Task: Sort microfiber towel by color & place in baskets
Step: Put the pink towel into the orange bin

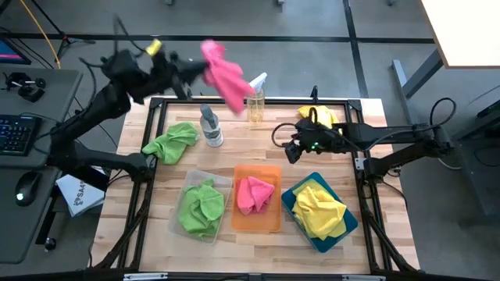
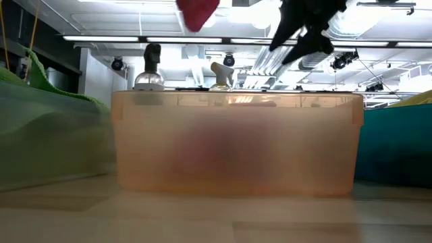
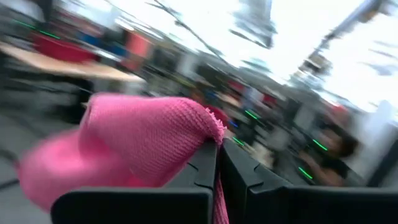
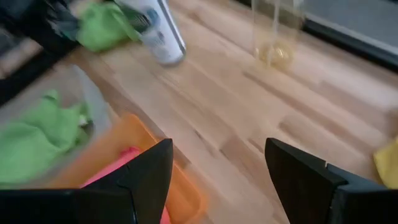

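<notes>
Left gripper (image 1: 195, 72) is up high past the worktop's (image 1: 234, 144) far edge, clenched on a pink towel (image 1: 223, 74) that dangles in the air. Right gripper (image 1: 291, 150) hovers with fingers spread over bare wood. Clear basket (image 1: 181, 215) holds a green towel (image 1: 199, 204), orange basket (image 1: 258, 218) a pink one (image 1: 255, 193), teal basket (image 1: 344, 226) yellow (image 1: 319, 209). Another green towel (image 1: 172, 142) lies loose by two spray bottles (image 1: 211, 129).

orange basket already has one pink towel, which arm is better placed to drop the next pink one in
Left. The left gripper is shut on the pink towel, lifted above the table's far edge. The right gripper is open and holds nothing, though it hovers nearer the orange basket.
</notes>
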Tool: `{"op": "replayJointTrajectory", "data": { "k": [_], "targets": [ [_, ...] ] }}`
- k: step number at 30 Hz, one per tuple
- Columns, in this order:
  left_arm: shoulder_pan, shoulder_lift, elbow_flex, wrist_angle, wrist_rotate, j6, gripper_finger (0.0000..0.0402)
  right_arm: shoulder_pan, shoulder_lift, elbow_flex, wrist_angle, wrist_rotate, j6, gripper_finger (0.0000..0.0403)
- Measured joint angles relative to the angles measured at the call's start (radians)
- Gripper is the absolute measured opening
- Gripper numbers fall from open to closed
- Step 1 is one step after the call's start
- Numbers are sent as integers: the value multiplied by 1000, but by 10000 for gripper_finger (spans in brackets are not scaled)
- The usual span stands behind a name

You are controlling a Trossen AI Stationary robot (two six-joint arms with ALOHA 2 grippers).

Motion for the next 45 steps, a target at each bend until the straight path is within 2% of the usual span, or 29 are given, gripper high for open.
{"op": "replayJointTrajectory", "data": {
  "k": [6, 13, 18, 21, 25, 29, 32, 40, 45],
  "targets": [
    [-284, 73, -33, 36, 0, 81, 0, -3, -112, 0, 60, 75, -66, 252],
    [-481, 266, -78, 237, -5, 102, 0, -44, -250, 0, 44, 130, -133, 252],
    [-542, 394, -80, 273, -5, 6, 0, -55, -307, 0, 27, 120, -194, 252],
    [-573, 424, -80, 205, 1, -48, 0, -54, -328, 0, -4, 104, -201, 252],
    [-630, 435, -80, 65, -42, -59, 0, -54, -340, 0, -60, 66, -193, 252],
    [-686, 435, -79, -43, -129, -25, 0, -36, -341, 0, -82, 61, -137, 252],
    [-711, 453, -79, -55, -180, 25, 0, -13, -340, 0, -83, 61, -98, 252],
    [-757, 564, -78, -118, -189, 124, 0, 34, -338, 0, -87, 63, 31, 252],
    [-791, 656, -79, -106, -183, 143, 0, 56, -338, 0, -91, 64, 56, 252]
  ]
}}
